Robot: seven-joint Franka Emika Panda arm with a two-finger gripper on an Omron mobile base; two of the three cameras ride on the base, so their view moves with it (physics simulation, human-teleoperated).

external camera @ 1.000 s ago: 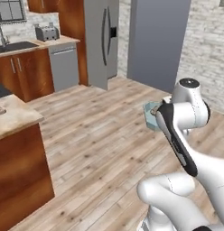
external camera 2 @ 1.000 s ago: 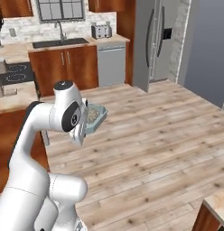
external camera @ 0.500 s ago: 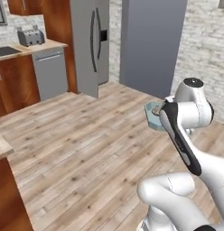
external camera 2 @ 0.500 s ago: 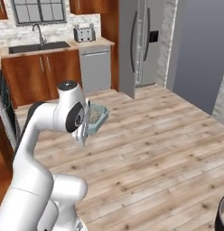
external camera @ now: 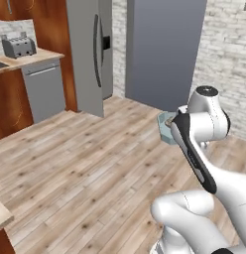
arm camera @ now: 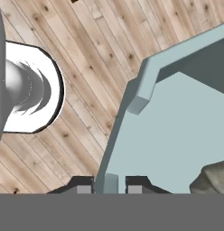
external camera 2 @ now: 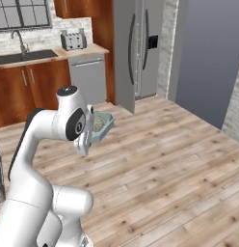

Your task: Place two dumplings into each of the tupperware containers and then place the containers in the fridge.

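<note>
The jaws (arm camera: 111, 188) were clamped tight on the thin wall of a tupperware container (arm camera: 177, 135), one tip on each side of the rim. The tray hung out in front of the arm, well short of the fridge (external camera 2: 136, 48), over the open wooden floor (external camera 2: 165, 164). At least one mottled dumpling (arm camera: 213, 178) sat in its low corner, close to the pinched edge; from the right base view more pale lumps seemed to lie in the tray (external camera 2: 101, 126), though I could not count them.

The fridge stood ahead, beside the dishwasher (external camera 2: 90, 77), and its left door stood open from where I looked. A tall grey panel (external camera: 164, 49) rose just beside it.

To my eye this was the carry to the fridge. Held by one edge only, the tray wanted a level hand and a gentle approach, or the dumplings would roll out. The door was already open.
</note>
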